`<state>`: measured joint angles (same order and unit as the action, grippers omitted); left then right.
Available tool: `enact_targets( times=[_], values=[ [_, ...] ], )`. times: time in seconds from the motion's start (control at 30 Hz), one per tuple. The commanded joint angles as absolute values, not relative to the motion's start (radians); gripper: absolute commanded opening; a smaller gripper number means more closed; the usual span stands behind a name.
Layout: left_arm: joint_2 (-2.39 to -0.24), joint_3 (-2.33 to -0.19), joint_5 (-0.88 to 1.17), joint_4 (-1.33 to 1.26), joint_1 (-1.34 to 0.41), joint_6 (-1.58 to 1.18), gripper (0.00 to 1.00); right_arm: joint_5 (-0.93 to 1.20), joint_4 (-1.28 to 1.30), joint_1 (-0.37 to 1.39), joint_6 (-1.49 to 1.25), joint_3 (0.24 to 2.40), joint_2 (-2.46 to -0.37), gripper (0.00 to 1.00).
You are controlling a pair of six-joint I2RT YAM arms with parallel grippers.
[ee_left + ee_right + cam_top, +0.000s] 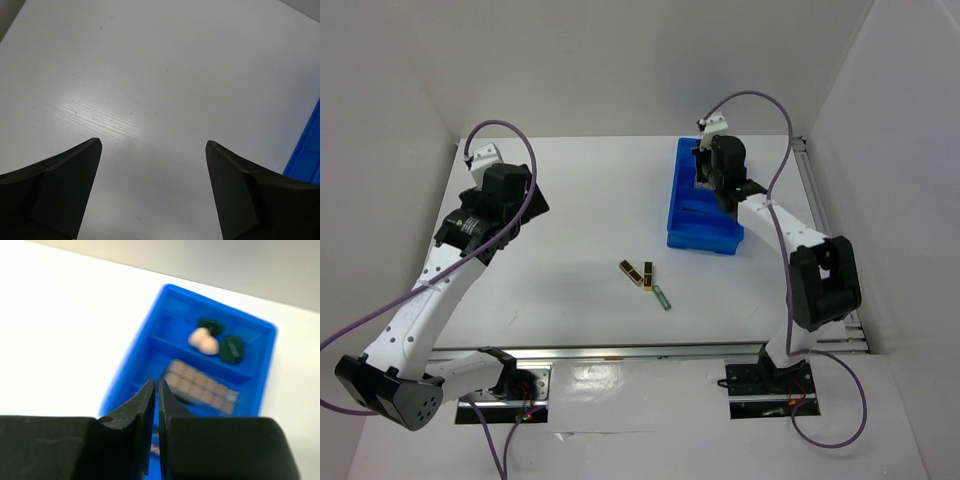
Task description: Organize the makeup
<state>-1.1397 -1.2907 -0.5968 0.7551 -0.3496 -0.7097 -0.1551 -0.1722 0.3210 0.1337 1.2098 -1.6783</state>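
The makeup sits in 2 places. Inside the blue bin (260, 370), the far compartment holds a peach sponge (204, 341) between 2 dark green pads (232, 349), the sponge overlapping the farther pad in the right wrist view. The next compartment toward the camera holds a tan palette (200, 386) lying at a slant. The right gripper (156, 386) hangs above the bin. Its fingers are drawn almost together with only a thin slit between the tips, and nothing shows in that slit. The palette lies just beyond and below the tips, the sponge and pads farther off. Out on the white table (580, 200), near its middle and well apart from both arms, the black-gold lipsticks (629, 268) lie close together, with a green tube (663, 297) just beside them on the near right. The left gripper (154, 142) hovers over bare table on the left, jaws spread wide and holding nothing, the bin's edge at the far right of its view.
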Motion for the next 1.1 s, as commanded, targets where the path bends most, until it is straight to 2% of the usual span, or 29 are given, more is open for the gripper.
enact_targets(
  times=[0.0, 0.07, 0.1, 0.17, 0.2, 0.23, 0.3, 0.33, 0.4, 0.43, 0.63, 1.07],
  values=[
    [-1.129, -1.31, -0.597, 0.738, -0.345, -0.699, 0.99, -0.063, 0.122, 0.371, -0.119, 1.295, -1.594, 0.13],
    [-1.129, -1.31, -0.586, 0.729, -0.345, -0.699, 0.99, 0.011, 0.267, 0.406, -0.14, 1.307, -1.571, 0.18],
    [-1.129, -1.31, -0.586, 0.729, -0.345, -0.699, 0.99, 0.011, 0.294, 0.464, -0.153, 1.292, -1.562, 0.27],
    [-1.14, -1.301, -0.586, 0.729, -0.345, -0.699, 0.99, -0.032, 0.35, 0.53, -0.176, 1.232, -1.53, 0.35],
    [-1.14, -1.301, -0.577, 0.729, -0.345, -0.699, 0.99, -0.057, 0.368, 0.563, -0.195, 1.215, -1.529, 0.49],
    [-1.149, -1.301, -0.577, 0.718, -0.345, -0.699, 0.99, -0.07, 0.389, 0.612, -0.242, 1.203, -1.516, 0.58],
    [-1.149, -1.301, -0.577, 0.718, -0.345, -0.69, 0.99, -0.071, 0.449, 0.641, -0.288, 1.178, -1.516, 0.59],
    [-1.158, -1.301, -0.568, 0.709, -0.345, -0.69, 0.99, -0.071, 0.465, 0.664, -0.339, 1.164, -1.516, 0.64],
    [-1.158, -1.301, -0.568, 0.709, -0.345, -0.69, 0.99, -0.071, 0.479, 0.673, -0.374, 1.151, -1.516, 0.64],
    [-1.158, -1.301, -0.568, 0.709, -0.345, -0.69, 0.99, -0.071, 0.492, 0.686, -0.396, 1.15, -1.516, 0.7],
    [-1.158, -1.301, -0.558, 0.709, -0.345, -0.69, 0.99, -0.009, 0.541, 0.686, -0.485, 1.187, -1.649, 0.73],
    [-1.178, -1.301, -0.558, 0.698, -0.345, -0.67, 0.99, 0.035, 0.477, 0.686, -0.517, 1.187, -1.764, 0.67]
  ],
)
